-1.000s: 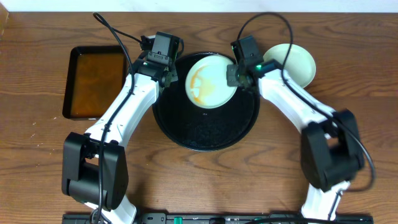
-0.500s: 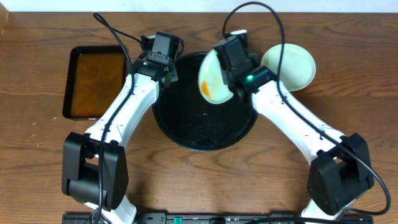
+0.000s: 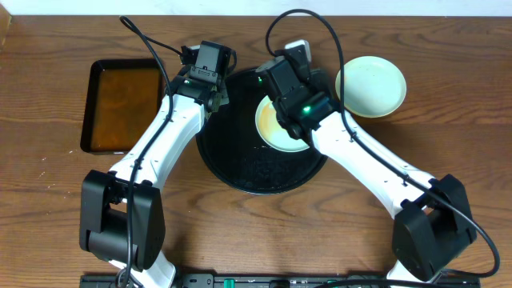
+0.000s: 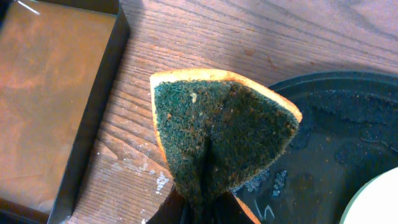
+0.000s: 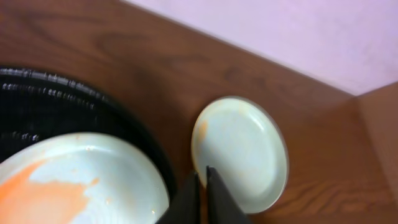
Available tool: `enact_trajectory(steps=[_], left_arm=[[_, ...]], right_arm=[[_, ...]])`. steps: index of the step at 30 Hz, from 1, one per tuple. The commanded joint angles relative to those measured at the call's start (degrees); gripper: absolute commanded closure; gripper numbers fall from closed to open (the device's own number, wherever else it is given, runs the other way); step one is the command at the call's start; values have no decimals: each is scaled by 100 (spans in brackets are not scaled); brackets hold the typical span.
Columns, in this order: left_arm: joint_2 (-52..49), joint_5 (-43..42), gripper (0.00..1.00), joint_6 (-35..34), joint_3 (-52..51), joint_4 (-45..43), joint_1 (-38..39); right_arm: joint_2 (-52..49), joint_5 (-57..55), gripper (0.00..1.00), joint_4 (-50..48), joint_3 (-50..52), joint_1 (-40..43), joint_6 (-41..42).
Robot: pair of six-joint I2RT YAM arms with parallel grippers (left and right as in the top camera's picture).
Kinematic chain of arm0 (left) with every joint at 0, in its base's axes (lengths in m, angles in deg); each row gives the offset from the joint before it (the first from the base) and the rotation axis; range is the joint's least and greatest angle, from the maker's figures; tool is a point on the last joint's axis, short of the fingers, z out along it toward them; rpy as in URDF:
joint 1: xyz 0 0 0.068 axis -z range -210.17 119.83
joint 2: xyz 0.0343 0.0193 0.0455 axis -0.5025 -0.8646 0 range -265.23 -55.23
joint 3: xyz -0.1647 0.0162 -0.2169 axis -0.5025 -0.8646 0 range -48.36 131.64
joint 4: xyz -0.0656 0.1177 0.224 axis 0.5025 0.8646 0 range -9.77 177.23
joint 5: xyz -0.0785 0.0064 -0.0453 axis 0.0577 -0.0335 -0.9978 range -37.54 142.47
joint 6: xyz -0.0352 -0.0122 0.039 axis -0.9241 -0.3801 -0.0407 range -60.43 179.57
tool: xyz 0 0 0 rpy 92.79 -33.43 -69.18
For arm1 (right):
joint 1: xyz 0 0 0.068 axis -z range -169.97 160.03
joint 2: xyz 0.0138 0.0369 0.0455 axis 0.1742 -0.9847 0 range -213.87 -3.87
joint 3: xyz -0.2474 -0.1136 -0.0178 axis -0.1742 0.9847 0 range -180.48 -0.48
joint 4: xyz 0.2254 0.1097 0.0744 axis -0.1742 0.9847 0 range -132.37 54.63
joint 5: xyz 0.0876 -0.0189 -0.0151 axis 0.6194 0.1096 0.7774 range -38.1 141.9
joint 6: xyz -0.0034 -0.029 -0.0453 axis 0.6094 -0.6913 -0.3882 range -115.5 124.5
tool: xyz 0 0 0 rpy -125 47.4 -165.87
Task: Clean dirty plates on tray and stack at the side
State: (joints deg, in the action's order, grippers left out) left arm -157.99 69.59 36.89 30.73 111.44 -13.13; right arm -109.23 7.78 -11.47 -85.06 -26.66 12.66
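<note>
The black tray (image 3: 214,160) lies mid-table. A pale plate (image 3: 276,132) with orange smears lies on it, partly under my right arm; the right wrist view shows it at lower left (image 5: 81,180), still smeared. A mint plate (image 3: 370,86) with a small orange smear at its edge sits on the table to the right of the tray, also in the right wrist view (image 5: 242,149). My right gripper (image 3: 292,64) is raised over the tray's back; its fingers (image 5: 202,177) are shut with nothing between them. My left gripper (image 3: 214,92) is shut on a green-and-orange sponge (image 4: 217,130) over the tray's left rim (image 4: 348,124).
A rectangular black pan of brown liquid (image 3: 124,104) stands left of the tray, close to the sponge (image 4: 50,93). A pink wall runs behind the table. Cables loop above both wrists.
My right arm rose and tilted over the tray. The smeared plate, lifted and tilted half a second ago, now lies low on the tray under the arm. The left arm has not moved.
</note>
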Motion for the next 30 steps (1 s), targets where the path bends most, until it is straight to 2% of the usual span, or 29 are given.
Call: enact_trajectory(steps=[1,4,7,10,17,21,30], left_arm=[[-37,140,90,-55,-28,7,2],[-37,140,90,-55,-28,4,2],[-37,140,90,-57,-28,2,2],[-37,140,90,-127,-28,2,2],[-37,140,90,-293,-28,2,2],[-37,140,90,-291,-28,9,2],[-39,140,90,-293,-28,4,2]], right_arm=[[59,861,87,186,-20,330,732],[57,2291,80,437,-17,778,1093],[20,4011,79,579,-15,1279,1274],[-87,4970,80,664,-4,1604,1419],[-754,5056,88,960,-4,1591,1425],[-1137,4662,85,1099,-4,1541,1847],[-1233,4551,79,1220,-11,1543,1856]])
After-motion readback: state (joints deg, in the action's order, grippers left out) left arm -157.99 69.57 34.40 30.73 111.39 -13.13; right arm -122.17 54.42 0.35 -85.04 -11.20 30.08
